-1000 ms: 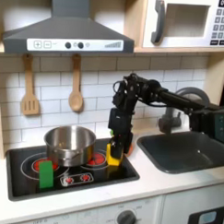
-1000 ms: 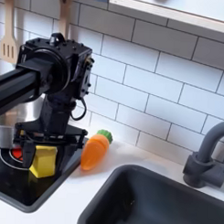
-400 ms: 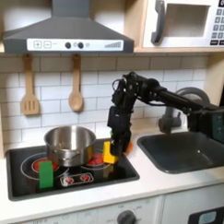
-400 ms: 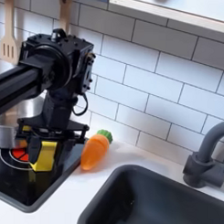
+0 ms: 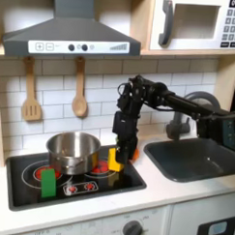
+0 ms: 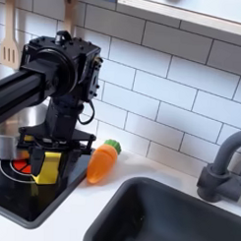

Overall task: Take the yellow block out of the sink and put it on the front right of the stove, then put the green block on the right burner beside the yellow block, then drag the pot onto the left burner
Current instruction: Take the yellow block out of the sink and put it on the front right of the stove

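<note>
My gripper (image 5: 118,158) points down over the right side of the black stove (image 5: 82,191), shut on the yellow block (image 5: 114,160). In the second exterior view the yellow block (image 6: 47,167) stands between the fingers of the gripper (image 6: 46,161), on the stove surface. The green block (image 5: 49,182) stands upright near the stove's front, by the left burner (image 5: 32,171). Behind it, at the back of the stove, the shiny pot (image 5: 73,151) sits between the burners. The pot (image 6: 6,140) shows at the second exterior view's left edge.
An orange carrot toy with a green tip (image 6: 102,162) lies on the counter between stove and sink (image 6: 178,218). The dark sink (image 5: 197,158) and faucet (image 5: 199,102) fill the first exterior view's right. Wooden utensils (image 5: 80,94) hang on the tiled wall.
The gripper has barely moved, and the yellow block is still on the stove surface. Pot and green block stay put.
</note>
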Robot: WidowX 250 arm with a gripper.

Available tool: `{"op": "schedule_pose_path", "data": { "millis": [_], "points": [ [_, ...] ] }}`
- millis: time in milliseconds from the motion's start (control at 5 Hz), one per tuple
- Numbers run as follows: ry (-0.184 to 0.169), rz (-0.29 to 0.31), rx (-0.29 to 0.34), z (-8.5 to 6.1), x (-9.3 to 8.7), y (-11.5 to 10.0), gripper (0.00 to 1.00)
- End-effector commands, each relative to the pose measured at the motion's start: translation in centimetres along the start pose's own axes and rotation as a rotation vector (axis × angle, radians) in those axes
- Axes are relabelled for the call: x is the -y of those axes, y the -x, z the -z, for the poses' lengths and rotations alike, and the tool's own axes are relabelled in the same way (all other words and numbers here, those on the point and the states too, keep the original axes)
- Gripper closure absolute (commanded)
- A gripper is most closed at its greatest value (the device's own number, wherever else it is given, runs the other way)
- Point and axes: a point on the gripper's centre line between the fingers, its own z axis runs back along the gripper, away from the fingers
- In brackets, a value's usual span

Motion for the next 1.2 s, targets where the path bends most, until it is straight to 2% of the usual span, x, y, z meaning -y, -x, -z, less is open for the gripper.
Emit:
{"op": "schedule_pose_path", "data": {
  "millis": [0, 400, 800, 1000],
  "points": [
    [0.007, 0.035, -0.003, -0.2, -0.1, 1.0, 1.0],
    [0.006, 0.05, -0.018, -0.1, -1.0, 2.6, 1.0],
    [0.007, 0.085, -0.017, 0.0, -0.8, 4.0, 1.0],
    [0.003, 0.064, -0.019, 0.0, -1.1, 3.8, 0.42]
  ]
}}
